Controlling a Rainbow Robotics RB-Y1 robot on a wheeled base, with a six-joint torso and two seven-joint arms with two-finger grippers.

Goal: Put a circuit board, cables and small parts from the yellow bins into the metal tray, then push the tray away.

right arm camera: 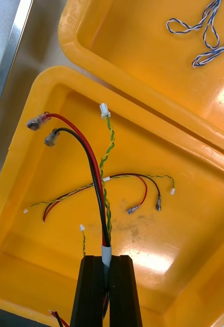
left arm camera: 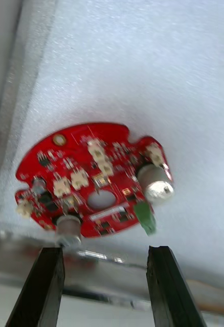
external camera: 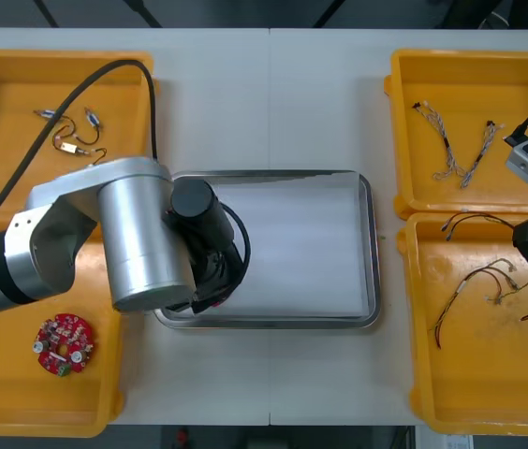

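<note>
Board (left arm camera: 91,179) lies flat in tray (external camera: 311,253), just beyond tips of left gripper (left arm camera: 107,250), jaws apart. Right gripper (right arm camera: 108,260) clamps cable (right arm camera: 93,166) over lower-right bin (external camera: 475,383); tray lies frame-left.

- The light tabletop (external camera: 273,103) is plain and pale.
- A thin seam (external camera: 271,94) runs straight across it from far edge to near edge, about midway between its sides.
- A dark strip (external camera: 245,11) lies beyond the far edge.

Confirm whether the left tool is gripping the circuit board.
No: the left tool stands open, with the circuit board lying free on the tray beyond it.
</note>
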